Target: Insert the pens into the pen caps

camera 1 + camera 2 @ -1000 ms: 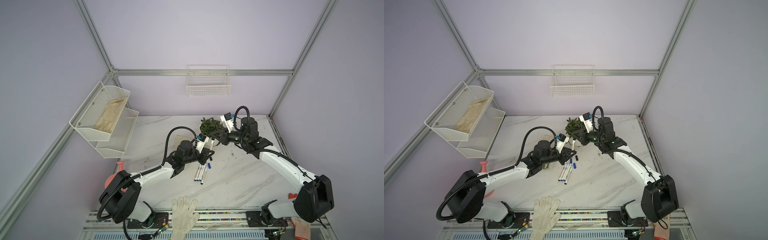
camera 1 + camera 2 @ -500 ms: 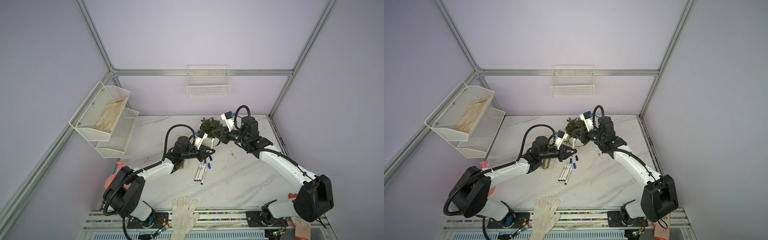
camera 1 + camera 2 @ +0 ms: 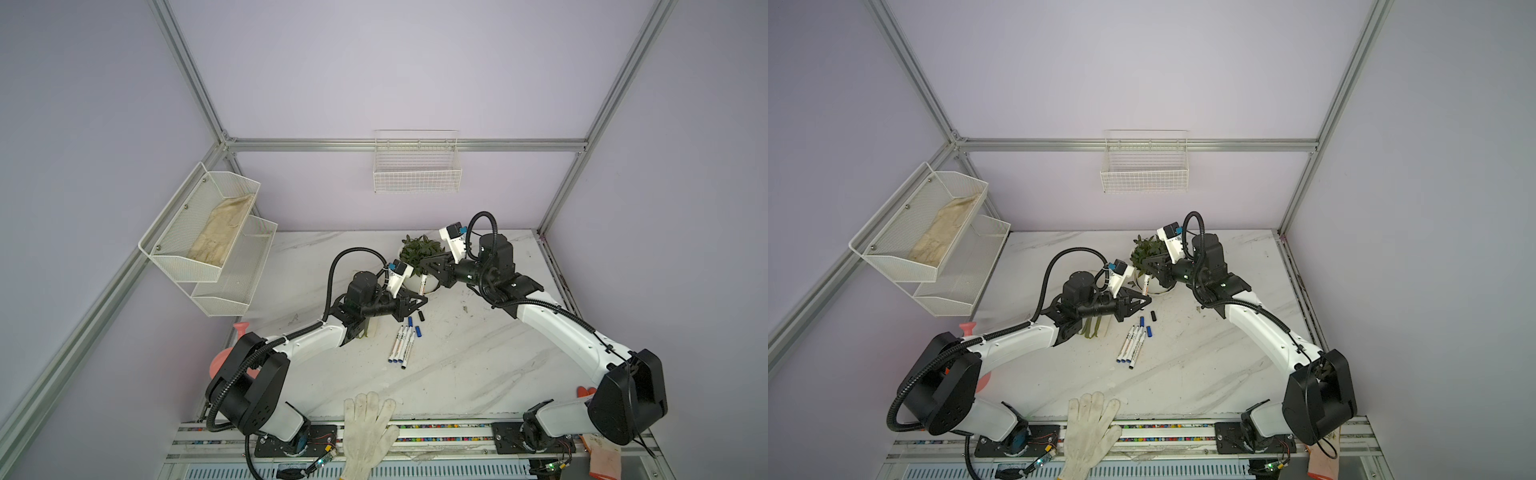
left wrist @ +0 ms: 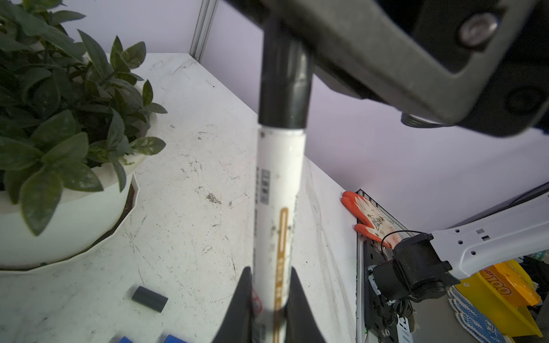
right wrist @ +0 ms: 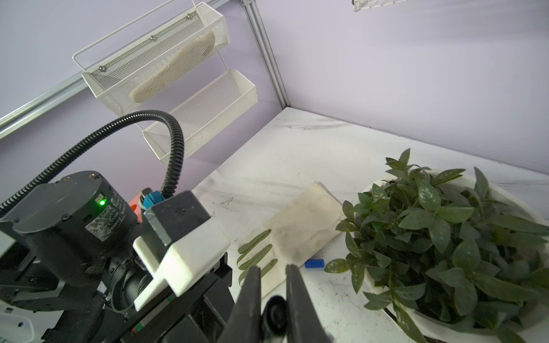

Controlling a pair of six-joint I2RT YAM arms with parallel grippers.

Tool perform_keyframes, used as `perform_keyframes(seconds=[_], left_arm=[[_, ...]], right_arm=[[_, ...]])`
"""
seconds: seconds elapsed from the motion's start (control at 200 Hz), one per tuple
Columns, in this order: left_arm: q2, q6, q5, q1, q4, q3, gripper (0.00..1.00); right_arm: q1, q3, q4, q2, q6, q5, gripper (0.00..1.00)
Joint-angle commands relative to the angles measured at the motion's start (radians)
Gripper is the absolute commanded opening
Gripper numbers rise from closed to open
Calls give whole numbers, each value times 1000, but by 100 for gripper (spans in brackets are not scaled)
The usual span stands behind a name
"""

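My left gripper [image 4: 269, 274] is shut on the lower barrel of a white pen [image 4: 279, 184]. The pen's far end sits in a black pen cap [image 4: 282, 83], and my right gripper [image 5: 274, 268] is shut on that cap [image 5: 274, 314]. In both top views this pen [image 3: 423, 284] [image 3: 1146, 286] stands steeply between the left gripper [image 3: 412, 301] and the right gripper [image 3: 429, 267], in front of the plant pot. Several more pens [image 3: 401, 343] [image 3: 1131, 344] lie side by side on the table. Beside them lie two blue caps [image 3: 410, 321] [image 3: 418, 331] and a black cap [image 3: 421, 316] [image 4: 149, 298].
A potted plant [image 3: 419, 251] in a white bowl stands just behind both grippers. A pale cloth with olive strips [image 5: 303, 228] lies under the left arm, with a blue cap [image 5: 314, 263] beside it. A white glove [image 3: 368, 428] hangs over the front edge. Mesh baskets [image 3: 208, 232] hang on the left wall.
The left arm has risen very slightly and turned its wrist a little, keeping the held pen up at the right gripper. The right arm has hardly moved.
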Motion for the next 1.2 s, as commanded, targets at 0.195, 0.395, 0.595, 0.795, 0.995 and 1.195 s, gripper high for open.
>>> perform_keyframes(seconds=[0.195,0.395,0.595,0.795,0.995,1.195], left_arm=[[-82,-51,-349,146,214,267,0],[-62,-39,-466,150,184,261,0],[-35,-40,-439,178,269,298,0],[2,-52,-408,198,334,368,0],[11,-101,-420,231,382,370,0],[-28,-62,-403,247,299,338,0]], right_arm=[[43,-96,-416,43,-72,-218,0],[88,-83,-468,80,-104,-165,0],[103,-79,-485,98,-110,-158,0],[138,-76,-506,121,-131,-151,0],[140,-85,-497,100,-128,-174,0],[122,-83,-481,61,-142,-145,0]])
